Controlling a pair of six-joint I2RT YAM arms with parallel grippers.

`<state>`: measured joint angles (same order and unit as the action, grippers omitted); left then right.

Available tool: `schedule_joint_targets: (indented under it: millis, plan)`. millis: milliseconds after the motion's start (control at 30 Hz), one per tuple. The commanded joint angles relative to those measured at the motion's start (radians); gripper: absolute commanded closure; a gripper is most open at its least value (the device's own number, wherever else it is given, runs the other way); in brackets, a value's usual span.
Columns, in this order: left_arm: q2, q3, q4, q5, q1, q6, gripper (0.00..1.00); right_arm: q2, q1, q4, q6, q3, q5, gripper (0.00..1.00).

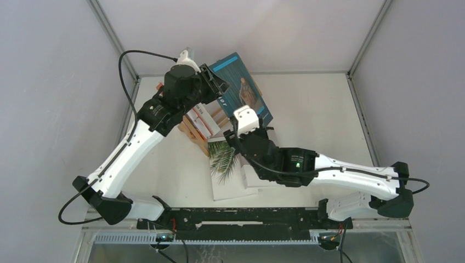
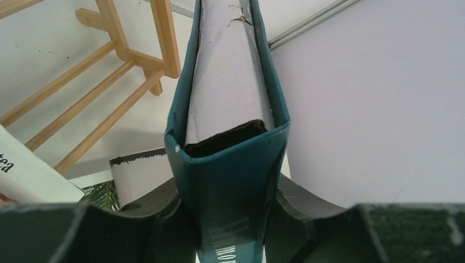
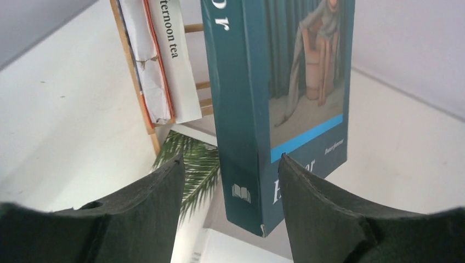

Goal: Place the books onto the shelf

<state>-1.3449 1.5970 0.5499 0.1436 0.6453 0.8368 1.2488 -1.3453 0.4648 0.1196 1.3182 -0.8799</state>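
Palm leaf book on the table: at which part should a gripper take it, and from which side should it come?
Probably its left long edge, coming from the left. The palm leaf book lies flat, cover up; bare table is open on that side, while the shelf crowds its far end and a plain white book sits at its right. One finger must slip under.

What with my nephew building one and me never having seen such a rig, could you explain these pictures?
These are two robot arms bolted to a table. One picture looks down from above; the others come from wrist cameras. The left claw is shut on a teal book, held above the table. The right claw stands open at its lower corner. A wooden rack holds two books; a palm-leaf book and a plain white book lie flat nearby.
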Motion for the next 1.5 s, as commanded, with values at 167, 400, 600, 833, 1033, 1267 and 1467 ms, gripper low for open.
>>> schedule_joint_targets:
  millis: [167,400,600,833,1033,1267,1467]
  plan:
    - [0.010,0.083,-0.012,-0.027,-0.002,0.002,0.64,0.115,-0.027,-0.183,-0.333,0.109,-0.186,0.29]
    - [0.024,0.093,0.018,-0.018,-0.003,-0.004,0.64,0.205,0.006,-0.226,-0.389,0.140,-0.192,0.29]
    - [0.031,0.100,0.039,-0.017,-0.003,-0.010,0.64,0.262,0.041,-0.295,-0.450,0.141,-0.212,0.29]
    - [0.045,0.101,0.060,-0.010,-0.003,-0.017,0.64,0.307,0.078,-0.382,-0.533,0.141,-0.246,0.32]
    - [0.052,0.099,0.066,-0.005,-0.006,-0.019,0.62,0.325,0.092,-0.399,-0.543,0.141,-0.242,0.51]
    - [0.062,0.095,0.067,0.011,-0.012,-0.016,0.52,0.304,0.095,-0.382,-0.500,0.122,-0.229,0.67]
    - [0.073,0.096,0.067,0.025,-0.020,-0.012,0.43,0.273,0.104,-0.380,-0.478,0.104,-0.199,0.71]
